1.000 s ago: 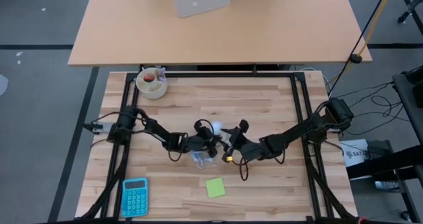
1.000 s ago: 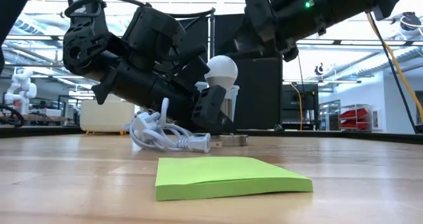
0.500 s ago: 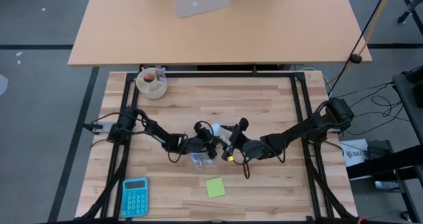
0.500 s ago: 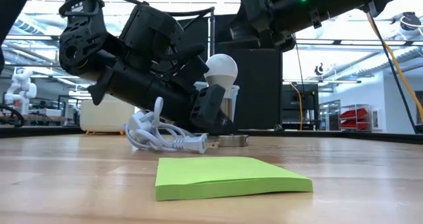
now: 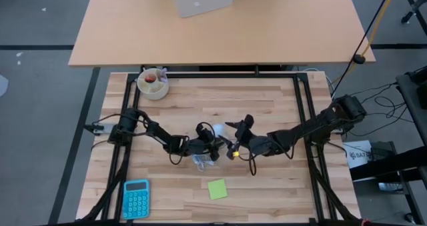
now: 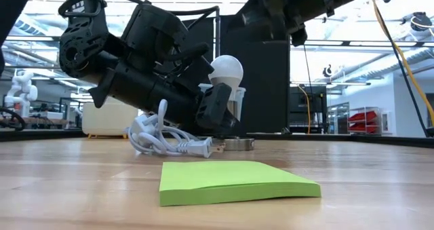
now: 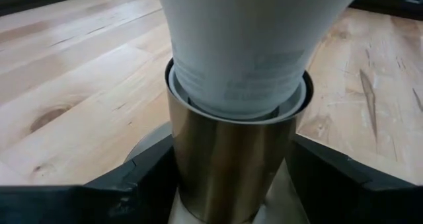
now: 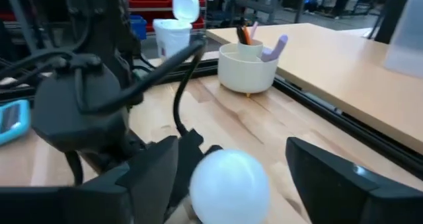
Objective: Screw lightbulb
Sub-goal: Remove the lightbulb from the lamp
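Observation:
The white lightbulb (image 6: pixel 226 68) stands upright with its screw base in the metal socket (image 7: pixel 231 158), near the middle of the table (image 5: pixel 267 99). It also shows in the left wrist view (image 7: pixel 258 39) and the right wrist view (image 8: pixel 229 181). My left gripper (image 7: pixel 231 181) comes in low from the table's left and is open. Its fingers (image 6: pixel 213 109) stand close on either side of the socket's cylinder. My right gripper (image 8: pixel 231 174) is open, higher up on the bulb's right (image 5: pixel 233 134), one finger on each side of the globe and apart from it. A coiled white cable (image 6: pixel 169 138) lies beside the socket. My left gripper's fingers (image 7: pixel 149 174) flank the socket's metal cylinder (image 7: pixel 192 164), nearly level, from the table's left. Whether they touch it I cannot tell. The socket stands upright on its round base plate on the table.
A green sticky-note pad (image 5: pixel 216 189) lies toward the near edge, and a blue calculator (image 5: pixel 135 199) at the near left. A cream bowl (image 5: pixel 153 83) with small items stands at the far left. A black frame (image 5: pixel 303 119) borders the table.
My right gripper has risen away from the lightbulb. The lightbulb has stayed upright in the socket.

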{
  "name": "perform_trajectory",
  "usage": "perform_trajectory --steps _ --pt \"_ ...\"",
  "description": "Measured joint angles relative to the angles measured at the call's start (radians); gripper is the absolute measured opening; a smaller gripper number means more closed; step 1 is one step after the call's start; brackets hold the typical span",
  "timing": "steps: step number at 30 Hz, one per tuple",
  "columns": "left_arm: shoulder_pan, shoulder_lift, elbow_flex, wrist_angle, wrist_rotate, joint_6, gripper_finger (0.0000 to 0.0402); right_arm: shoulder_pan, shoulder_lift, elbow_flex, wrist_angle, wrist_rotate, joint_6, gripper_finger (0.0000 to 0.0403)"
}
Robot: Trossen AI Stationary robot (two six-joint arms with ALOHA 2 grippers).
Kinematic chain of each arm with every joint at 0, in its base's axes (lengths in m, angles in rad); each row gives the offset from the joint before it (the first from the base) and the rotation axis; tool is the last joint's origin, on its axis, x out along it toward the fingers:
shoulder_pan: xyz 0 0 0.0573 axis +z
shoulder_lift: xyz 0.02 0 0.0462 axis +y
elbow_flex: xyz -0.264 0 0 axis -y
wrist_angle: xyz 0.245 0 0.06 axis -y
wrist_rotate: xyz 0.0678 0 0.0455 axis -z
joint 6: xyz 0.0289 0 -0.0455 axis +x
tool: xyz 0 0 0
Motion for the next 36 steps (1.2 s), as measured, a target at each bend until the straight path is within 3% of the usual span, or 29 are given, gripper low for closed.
perform_trajectory --steps 6,10,21,36 --pt "0.0 0.0 0.0 0.011 0.021 0.019 0.0268 -0.032 -0.003 0.0 -0.015 -0.084 0.01 0.0307" --pt "0.004 0.0 0.0 0.014 0.047 0.021 0.0268 -0.051 -0.002 0.0 -0.041 -0.087 0.009 0.0308" --pt "0.007 0.0 0.0 0.014 0.054 0.025 0.0268 -0.11 -0.002 0.0 -0.067 -0.24 0.06 0.0309" --pt "0.008 0.0 0.001 0.014 0.055 0.037 0.0268 -0.135 0.012 0.0 -0.112 -0.317 0.064 0.0309"
